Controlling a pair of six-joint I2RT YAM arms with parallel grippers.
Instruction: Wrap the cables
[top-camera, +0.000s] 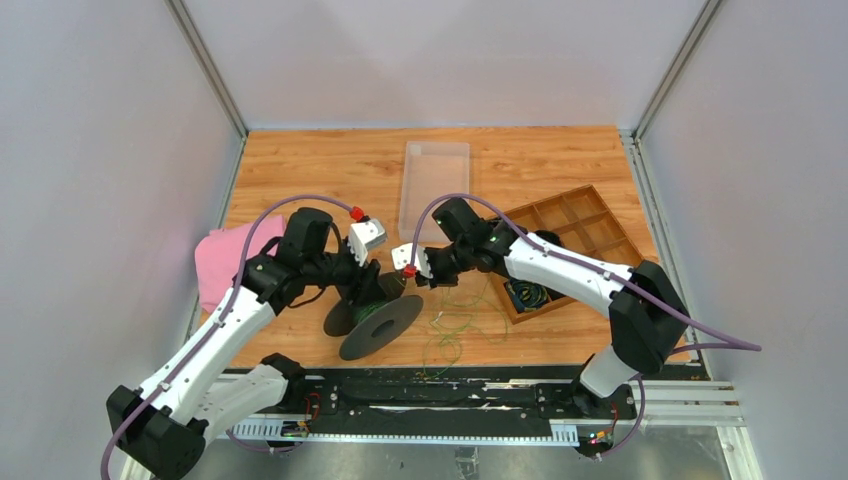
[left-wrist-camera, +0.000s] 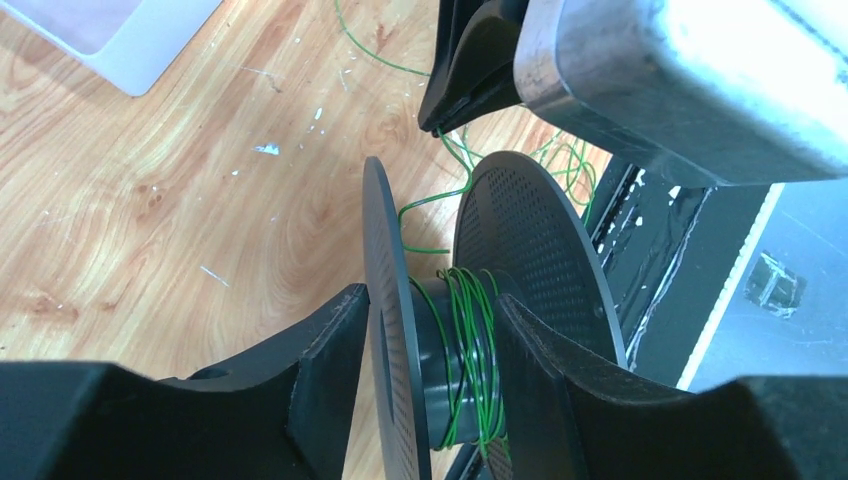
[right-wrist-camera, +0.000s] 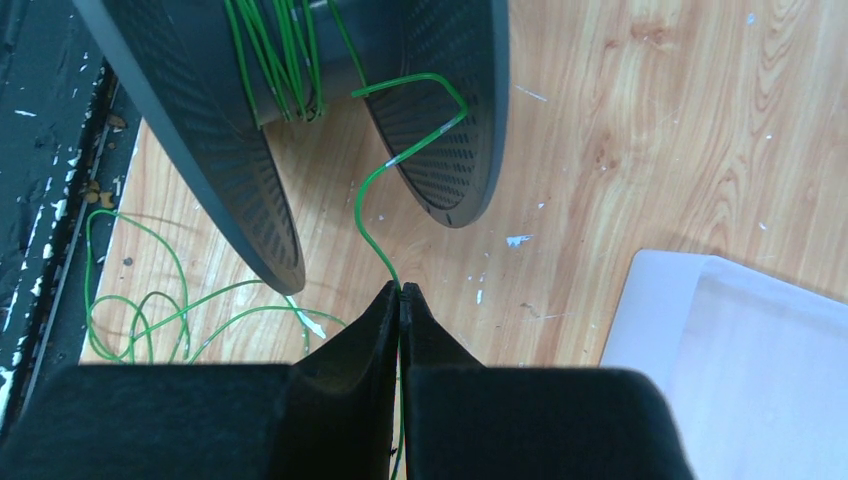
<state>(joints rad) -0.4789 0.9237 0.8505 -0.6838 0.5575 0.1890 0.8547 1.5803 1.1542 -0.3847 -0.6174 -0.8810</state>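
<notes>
A black spool (top-camera: 375, 320) stands tilted on the wood, with several turns of thin green cable (left-wrist-camera: 470, 350) wound on its hub. My left gripper (left-wrist-camera: 430, 297) straddles one flange (left-wrist-camera: 385, 300) and the hub, one finger outside the flange and the other against the wound turns, closing on the spool. My right gripper (right-wrist-camera: 401, 290) is shut on the green cable (right-wrist-camera: 375, 190), which runs from its tips up to the hub between the flanges. More of the cable lies in loose loops (top-camera: 450, 325) on the table beside the spool. In the top view the right gripper (top-camera: 425, 282) hovers just right of the spool.
A clear plastic tray (top-camera: 435, 180) lies at the back centre. A wooden compartment box (top-camera: 575, 235) with dark cable bundles (top-camera: 525, 293) sits to the right under the right arm. A pink cloth (top-camera: 225, 260) lies at the left. A black rail (top-camera: 430, 390) borders the near edge.
</notes>
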